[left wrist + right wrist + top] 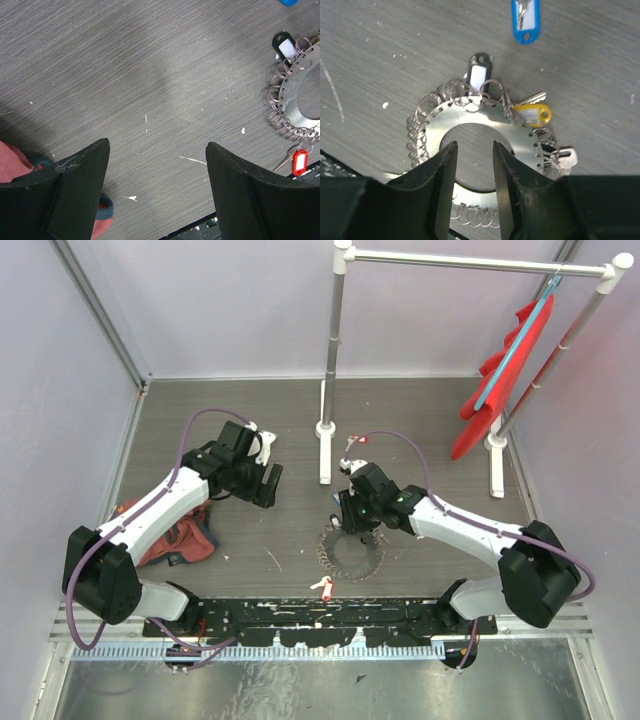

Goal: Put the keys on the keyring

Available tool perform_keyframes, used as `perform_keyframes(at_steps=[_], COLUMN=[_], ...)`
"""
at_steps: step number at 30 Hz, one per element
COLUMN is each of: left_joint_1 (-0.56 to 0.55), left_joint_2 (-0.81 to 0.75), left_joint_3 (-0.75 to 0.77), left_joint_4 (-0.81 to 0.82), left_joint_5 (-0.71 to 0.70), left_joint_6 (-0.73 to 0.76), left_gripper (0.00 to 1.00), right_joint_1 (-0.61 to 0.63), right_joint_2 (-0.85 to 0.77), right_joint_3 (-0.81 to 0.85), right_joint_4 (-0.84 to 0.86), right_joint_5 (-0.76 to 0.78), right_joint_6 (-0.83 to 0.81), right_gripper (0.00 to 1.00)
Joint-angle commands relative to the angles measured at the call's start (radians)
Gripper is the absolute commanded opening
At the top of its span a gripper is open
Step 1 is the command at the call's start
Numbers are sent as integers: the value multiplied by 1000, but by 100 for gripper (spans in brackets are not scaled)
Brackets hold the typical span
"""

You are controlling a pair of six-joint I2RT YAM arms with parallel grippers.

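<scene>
The keyring point(485, 117) is a flat silver disc with a round hole, edged with many small wire loops; it lies on the table point(350, 552). A black-tagged key point(480, 71), a yellow-tagged key point(535, 113) and a plain silver key point(566, 157) sit at its rim. A blue-tagged key point(525, 19) lies loose beyond it. A red-tagged key point(299, 161) lies by the ring's near edge point(322, 586). My right gripper point(474, 150) hovers over the ring's hole, jaws partly apart and empty. My left gripper point(157, 150) is wide open over bare table, left of the ring point(295, 100).
A crumpled red cloth point(175, 535) lies at the left by the left arm. A white rack point(330, 370) with a red garment point(505, 370) on a hanger stands at the back. Another red-tagged key point(355, 441) lies near the rack's foot.
</scene>
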Motion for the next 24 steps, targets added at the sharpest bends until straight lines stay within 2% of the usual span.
perform_keyframes(at_steps=[1,4,8,11,24], left_joint_1=[-2,-2,-2,-3,-3], left_joint_2=[-3,-3,-2,-3,1], left_joint_3=[28,27,28,27,26], left_joint_4=[-5,-5,-4,-5,-5], left_joint_5=[-6,-6,-6,-6,-7], left_joint_6=[10,10,9,10,13], left_gripper=[84,84,84,84,84], right_joint_1=[4,6,6,5,4], right_joint_2=[44,86,142,186,252], right_joint_3=[87,116,146,175,189], right_joint_4=[-24,-38,-5,-22,-8], right_joint_5=[151,213,167,190,128], right_joint_6=[-55,-81,-118,-119,-133], right_gripper=[43,46,46,46,33])
